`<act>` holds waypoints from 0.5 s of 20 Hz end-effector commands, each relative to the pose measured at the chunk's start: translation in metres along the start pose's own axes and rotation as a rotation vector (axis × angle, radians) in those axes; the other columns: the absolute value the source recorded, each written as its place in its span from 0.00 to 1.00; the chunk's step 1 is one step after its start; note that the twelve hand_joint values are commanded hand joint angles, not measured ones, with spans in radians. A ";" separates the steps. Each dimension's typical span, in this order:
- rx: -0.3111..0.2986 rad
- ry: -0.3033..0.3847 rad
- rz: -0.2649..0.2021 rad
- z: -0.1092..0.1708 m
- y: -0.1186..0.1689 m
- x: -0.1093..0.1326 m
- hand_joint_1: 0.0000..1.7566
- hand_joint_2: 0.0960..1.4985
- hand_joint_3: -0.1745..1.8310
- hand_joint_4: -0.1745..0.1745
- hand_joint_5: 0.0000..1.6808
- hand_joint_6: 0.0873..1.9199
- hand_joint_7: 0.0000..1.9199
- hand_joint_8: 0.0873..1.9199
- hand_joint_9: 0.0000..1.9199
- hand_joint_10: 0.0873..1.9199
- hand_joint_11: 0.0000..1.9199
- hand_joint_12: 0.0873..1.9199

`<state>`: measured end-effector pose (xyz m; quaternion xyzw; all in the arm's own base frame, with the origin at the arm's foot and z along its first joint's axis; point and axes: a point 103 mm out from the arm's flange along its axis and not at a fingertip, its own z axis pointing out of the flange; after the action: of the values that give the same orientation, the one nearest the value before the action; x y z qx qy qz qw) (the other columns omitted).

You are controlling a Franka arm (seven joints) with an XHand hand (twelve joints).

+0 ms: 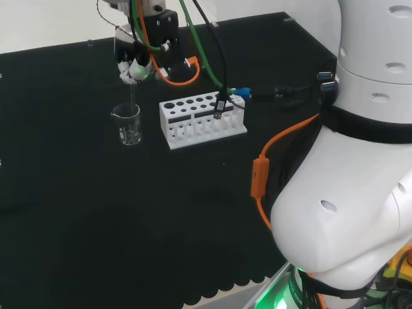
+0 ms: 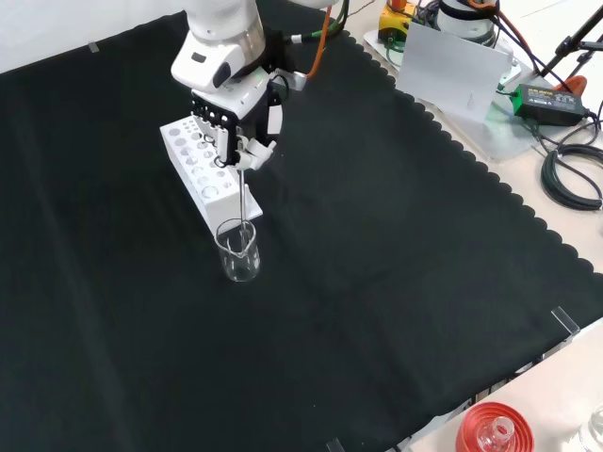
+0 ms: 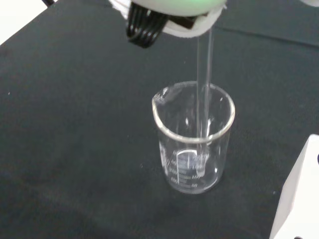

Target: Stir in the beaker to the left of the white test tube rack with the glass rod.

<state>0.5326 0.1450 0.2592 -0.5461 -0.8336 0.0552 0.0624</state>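
A clear glass beaker (image 1: 129, 125) (image 2: 238, 251) (image 3: 192, 137) stands upright on the black cloth, left of the white test tube rack (image 1: 201, 120) in the head view. The hand (image 1: 138, 61) (image 2: 237, 127) (image 3: 167, 12) hangs straight above the beaker, its fingers curled round the top of a thin glass rod (image 1: 132, 95) (image 2: 244, 200) (image 3: 204, 64). The rod points down and its lower end is inside the beaker, as the wrist view shows. The beaker looks empty of liquid.
The white test tube rack (image 2: 201, 166) sits just behind the beaker in the front view, close under the hand. Orange and green cables (image 1: 193, 51) trail from the wrist. A red ribbed stand (image 2: 493, 430) sits off the cloth at the front view's bottom right.
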 end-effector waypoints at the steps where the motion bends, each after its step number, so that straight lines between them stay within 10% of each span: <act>1: 0.003 0.000 -0.013 -0.001 0.015 0.011 0.68 0.46 0.43 0.00 0.65 0.49 0.82 0.39 0.87 0.32 0.85 0.43; 10: 0.014 0.010 0.000 -0.005 0.025 0.007 0.68 0.46 0.43 0.00 0.65 0.49 0.82 0.38 0.87 0.32 0.85 0.43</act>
<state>0.5498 0.1613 0.2595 -0.5439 -0.8350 0.0551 0.0627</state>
